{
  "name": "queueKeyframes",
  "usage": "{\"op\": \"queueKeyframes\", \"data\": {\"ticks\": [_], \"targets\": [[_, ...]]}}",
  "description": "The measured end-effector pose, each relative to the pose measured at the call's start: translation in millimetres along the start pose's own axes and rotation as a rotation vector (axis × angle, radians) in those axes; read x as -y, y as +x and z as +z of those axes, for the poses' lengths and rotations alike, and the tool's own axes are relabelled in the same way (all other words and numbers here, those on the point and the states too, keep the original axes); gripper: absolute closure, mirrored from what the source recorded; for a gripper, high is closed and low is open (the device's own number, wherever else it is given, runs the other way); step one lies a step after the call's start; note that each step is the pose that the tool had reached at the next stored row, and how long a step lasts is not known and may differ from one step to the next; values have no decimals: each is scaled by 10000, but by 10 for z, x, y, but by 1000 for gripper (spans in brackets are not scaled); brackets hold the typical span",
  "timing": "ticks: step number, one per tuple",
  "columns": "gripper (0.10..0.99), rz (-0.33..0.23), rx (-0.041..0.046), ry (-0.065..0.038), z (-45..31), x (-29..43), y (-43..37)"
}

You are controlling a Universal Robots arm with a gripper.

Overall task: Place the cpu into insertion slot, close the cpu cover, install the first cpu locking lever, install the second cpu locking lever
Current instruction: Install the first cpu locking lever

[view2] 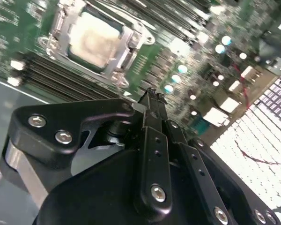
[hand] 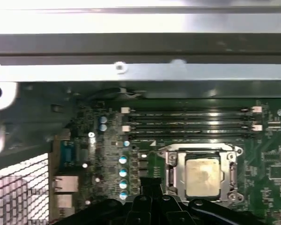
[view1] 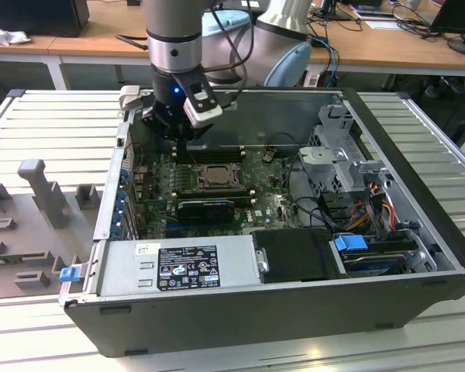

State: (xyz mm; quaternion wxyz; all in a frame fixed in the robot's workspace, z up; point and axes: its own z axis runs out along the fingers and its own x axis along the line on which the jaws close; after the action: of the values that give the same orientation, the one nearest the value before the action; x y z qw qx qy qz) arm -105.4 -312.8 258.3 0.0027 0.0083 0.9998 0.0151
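While the big grey arm [view1: 174, 39] is reaching down from above, an open computer box [view1: 294, 310] is lying on its side on a grey ridged surface [view1: 54, 124]. A green board [view1: 271, 205] is lying flat on the floor of the box. A silvery power box [view1: 178, 267] is sitting along the near wall. Long black memory slots [hand: 187, 124] are running side by side on the board, just behind the insertion slot [view1: 209, 177].

The black hand [view1: 178, 132] is hanging over the board toward the back of the box. It is hanging near the corner of the insertion slot on the exterior view's left. In the second wrist view the hand [view2: 151, 96] is pressing its two fingers together into one thin tip, and it is holding nothing. The tip is pointing at the green board just beside the insertion slot, apart from the cpu. Whether it is touching the board is hard to tell.

The cpu cover [hand: 201, 153] is lying down flat on the insertion slot, with its silvery frame going all the way around its window. The cpu [hand: 203, 176] is sitting inside the insertion slot, flat and straight. Its pale top is showing through the window.
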Motion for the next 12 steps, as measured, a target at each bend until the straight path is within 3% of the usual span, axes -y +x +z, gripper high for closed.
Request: {"op": "queueKeyframes", "data": {"ticks": [1, 3, 9, 12], "targets": [[980, -3, 1, -3, 1, -3, 61], [980, 0, 1, -11, 6, -44, 98], [980, -3, 2, -18, 51, -223, 102], [980, -2, 0, -17, 61, -259, 73]]}}
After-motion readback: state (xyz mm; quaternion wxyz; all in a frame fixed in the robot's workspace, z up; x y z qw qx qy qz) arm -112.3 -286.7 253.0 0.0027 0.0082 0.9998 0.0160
